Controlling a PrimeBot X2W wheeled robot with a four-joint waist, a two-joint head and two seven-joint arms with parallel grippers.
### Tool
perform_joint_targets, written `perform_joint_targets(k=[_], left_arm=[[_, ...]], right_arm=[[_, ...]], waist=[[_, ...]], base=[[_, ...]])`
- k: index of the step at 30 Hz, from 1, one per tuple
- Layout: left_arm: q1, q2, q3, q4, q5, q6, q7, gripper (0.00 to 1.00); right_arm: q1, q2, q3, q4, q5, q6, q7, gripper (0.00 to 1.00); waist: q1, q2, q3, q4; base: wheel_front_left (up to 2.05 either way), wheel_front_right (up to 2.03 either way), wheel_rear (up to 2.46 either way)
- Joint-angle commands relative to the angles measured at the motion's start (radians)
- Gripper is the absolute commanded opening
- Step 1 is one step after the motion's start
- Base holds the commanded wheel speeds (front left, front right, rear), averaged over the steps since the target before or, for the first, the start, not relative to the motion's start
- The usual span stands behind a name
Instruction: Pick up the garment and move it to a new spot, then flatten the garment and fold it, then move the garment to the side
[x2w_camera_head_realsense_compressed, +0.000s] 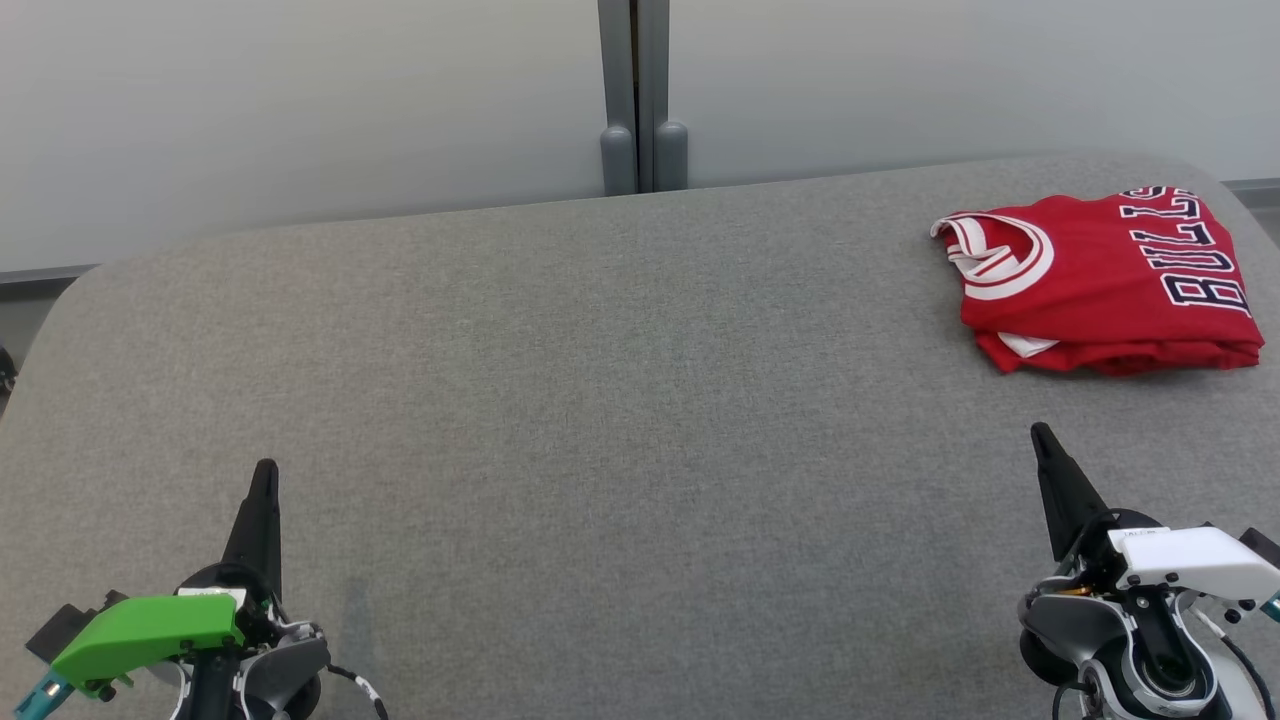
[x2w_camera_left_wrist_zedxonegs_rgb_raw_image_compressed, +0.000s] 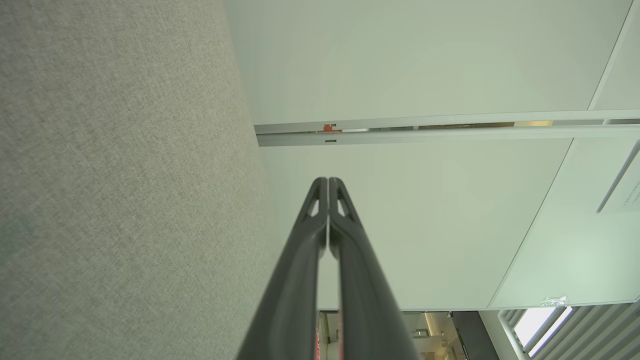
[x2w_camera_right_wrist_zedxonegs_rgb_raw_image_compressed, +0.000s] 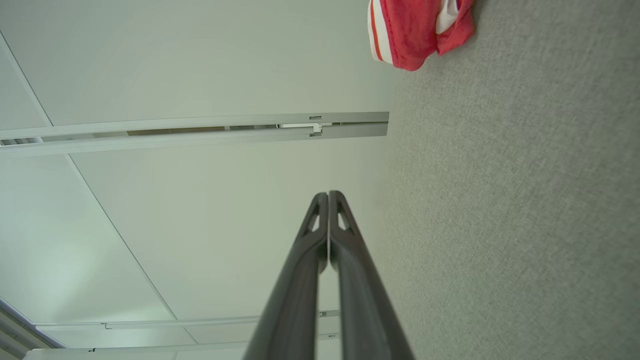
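Two grippers sit by the near edge of the wide grey fabric-covered table (x2w_camera_head_realsense_compressed: 600, 400), one toward each end, both pinched fully closed on nothing. The head view takes in the lot: the left gripper (x2w_camera_head_realsense_compressed: 265, 478), with a green cover (x2w_camera_head_realsense_compressed: 140, 630) on its wrist, at the table's near left, and the right gripper (x2w_camera_head_realsense_compressed: 1041, 435), with a white cover (x2w_camera_head_realsense_compressed: 1190, 560), at the table's near right, each pair of long dark fingers (x2w_camera_head_realsense_compressed: 258, 535) pointing toward the table's far edge. It also gives the whole of the folded red jersey with white-striped trim (x2w_camera_head_realsense_compressed: 1100, 280), lying flat at the table's far right corner, with dark white-edged letters BULLS running along its right side. The right wrist view catches a small part of that jersey, a red corner with white and red striping, on the table ahead of the closed fingertips and off to one side of their line, well apart from them. The left wrist view gives instead its own fingers pressed together along their length, the table's cloth down one side, and beyond the table pale wall panels (x2w_camera_left_wrist_zedxonegs_rgb_raw_image_compressed: 400, 60) crossed by a pale grey rail (x2w_camera_left_wrist_zedxonegs_rgb_raw_image_compressed: 425, 136). The jersey lies beyond the right gripper, not touching it, and clear across the table from the left gripper.
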Motion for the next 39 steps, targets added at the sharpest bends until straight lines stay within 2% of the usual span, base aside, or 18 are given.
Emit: perform_joint_targets(k=[1,39], left_arm=[[-0.011,0.001,0.002,-0.002,-0.003,-0.006,0.003,0.00],[-0.011,0.002,0.002,-0.002,-0.003,-0.006,0.003,0.00]], right_arm=[[-0.006,-0.001,-0.001,-0.005,0.007,0.000,0.003,0.00],[-0.005,-0.001,-0.001,-0.005,0.007,0.000,0.003,0.00]], waist=[[0.0000,-0.0001,0.000,0.000],[0.0000,-0.0001,0.000,0.000]], base=[[0.00,0.00,0.00],[0.00,0.00,0.00]])
